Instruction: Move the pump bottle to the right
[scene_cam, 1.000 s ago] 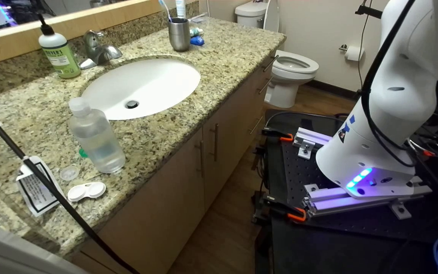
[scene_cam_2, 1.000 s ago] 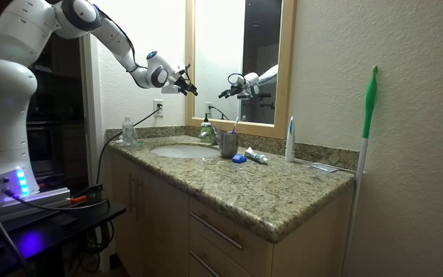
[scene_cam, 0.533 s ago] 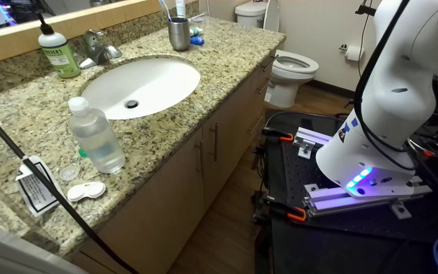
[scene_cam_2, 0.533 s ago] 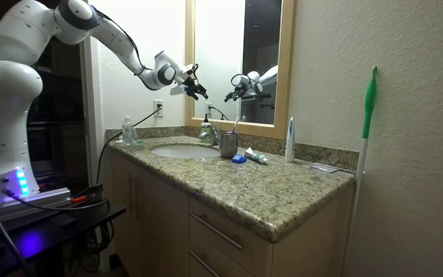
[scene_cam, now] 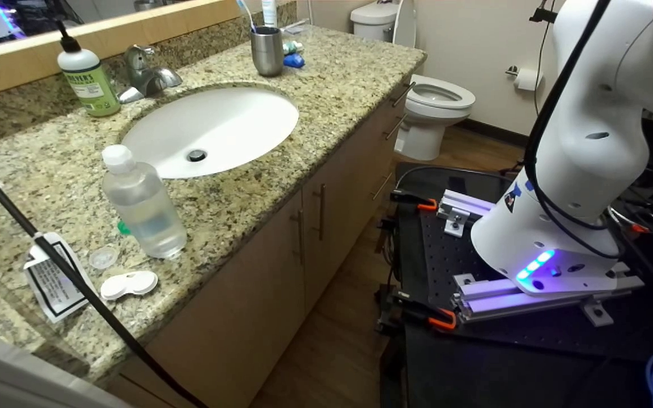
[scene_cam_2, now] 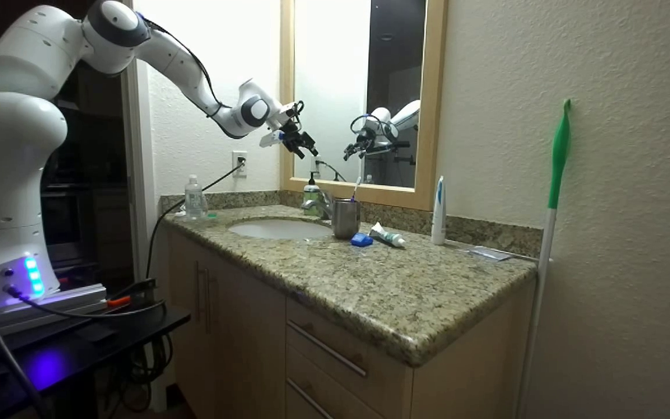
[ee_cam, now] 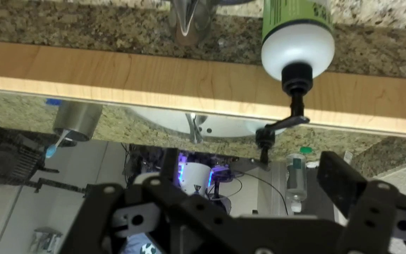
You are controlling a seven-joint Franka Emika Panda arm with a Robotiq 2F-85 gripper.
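While the arm (scene_cam_2: 172, 63) reaches over the surface (scene_cam: 332, 107), its hand (scene_cam_2: 309, 153) hangs in the air before the mirror (scene_cam_2: 332, 64), higher than the pump bottle (scene_cam: 89, 85) and apart from it. Seen in the wrist view, the fingers (ee_cam: 342, 183) are spread wide, and the bottle's black pump head (ee_cam: 296, 78) shows past their tips. The pump bottle stands upright at the back of the surface, just beside the faucet (scene_cam: 148, 76) and near the rim of the white sink (scene_cam: 241, 122), green below and white at the shoulder. Beyond the faucet, a steel cup (scene_cam_2: 346, 220) stands with a toothbrush (scene_cam_2: 356, 188) in it; near the cup lie a small blue item (scene_cam_2: 361, 240) and a crumpled tube (scene_cam_2: 388, 236), and farther along a white tube (scene_cam_2: 438, 212) stands on end. Toward the opposite end, a clear water bottle (scene_cam: 144, 207) with a white cap stands upright near the front edge of the surface, a small green item (scene_cam_2: 211, 215) just beside it. Near that bottle lie a clear disc (scene_cam: 103, 258), a white case (scene_cam: 128, 285) with two lids and a printed packet (scene_cam: 54, 280), with a black cable (scene_cam: 0, 194) passing in front of the packet in an exterior view.
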